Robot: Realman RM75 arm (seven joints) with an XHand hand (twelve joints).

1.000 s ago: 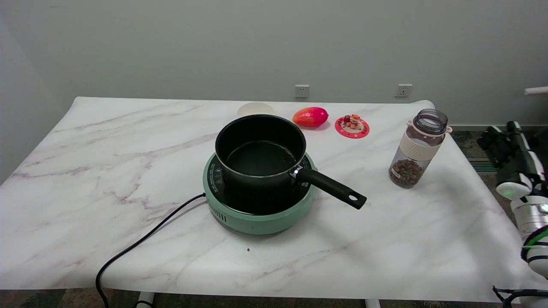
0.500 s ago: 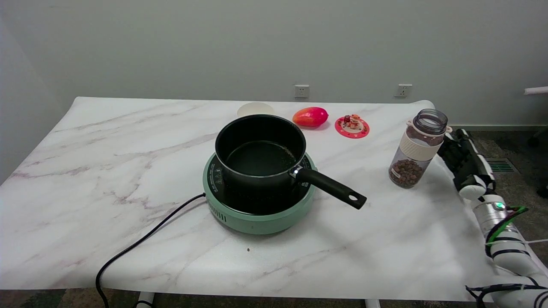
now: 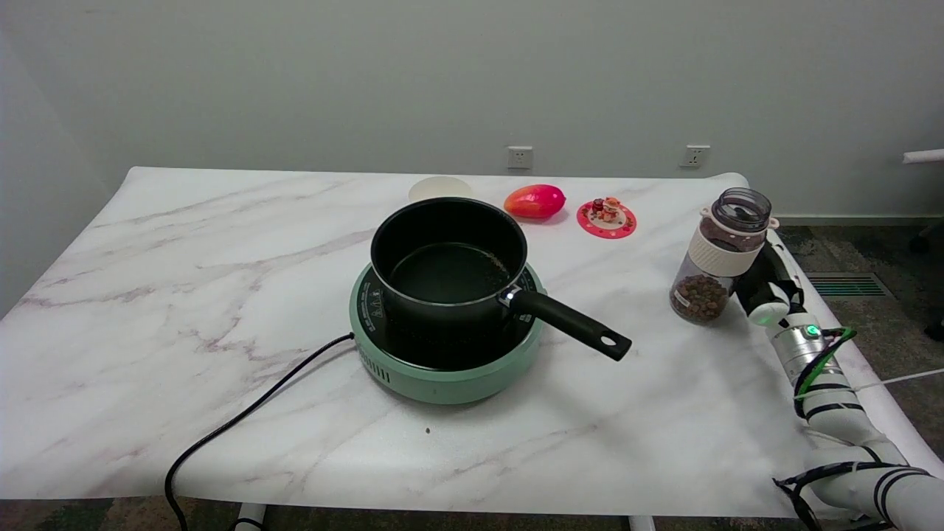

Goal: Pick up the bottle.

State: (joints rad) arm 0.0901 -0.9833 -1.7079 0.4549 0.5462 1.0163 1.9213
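Standing upright near the table's point(image 3: 221, 243) right edge, the bottle point(image 3: 719, 254) holds brown pellets at its bottom and has no lid. At its 3 o'clock the robot hand point(image 3: 763, 284) sits pressed against its side; whether the fingers grasp it cannot be told. At the bottle's 9 o'clock, well apart, a black pot point(image 3: 450, 258) rests on a green cooker point(image 3: 442, 369). A red fruit point(image 3: 535, 201) lies at 10 o'clock.

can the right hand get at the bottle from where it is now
Probably yes. The right hand is right against the bottle's far-right side, with nothing between them. The pot and its handle sit well off to the left, out of the way. Whether the fingers already touch the bottle cannot be told.
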